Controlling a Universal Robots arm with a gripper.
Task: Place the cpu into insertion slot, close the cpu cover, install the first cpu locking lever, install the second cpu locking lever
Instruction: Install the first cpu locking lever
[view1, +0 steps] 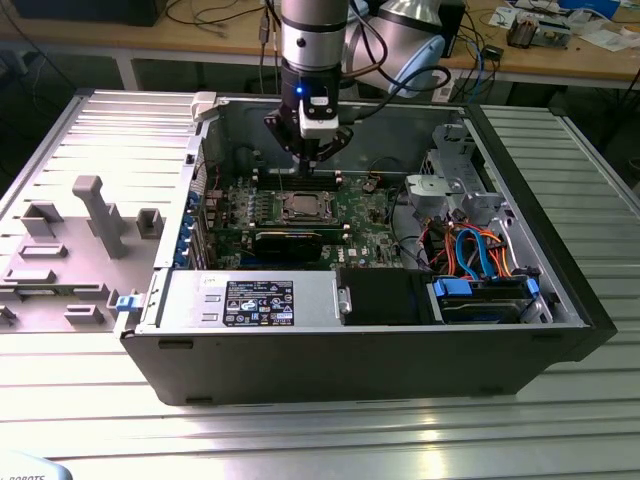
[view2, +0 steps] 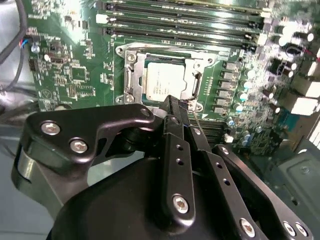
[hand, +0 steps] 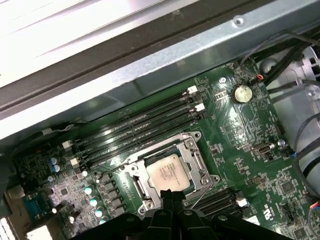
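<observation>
Down inside the open computer case at mid-bench, the cpu sits in the insertion slot on the green motherboard. The cpu cover lies flat around it. The pincer hangs at the slot's edge, fingertips pressed together and holding nothing. A printed label marks the power supply.

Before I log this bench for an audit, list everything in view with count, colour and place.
open metal computer case: one, dark grey, on ribbed table
green circuit board: one, inside case
dull silver square cpu: one, seated in insertion slot
thin silver cpu cover frame: one, lying round the chip
long memory slots: about eight, black, on both sides of slot
round coin cell: one, silver, on board
cables: several, orange and blue, exterior view's right
robot arm: one, silver, above board; jaws black, shut, tips at slot edge
</observation>
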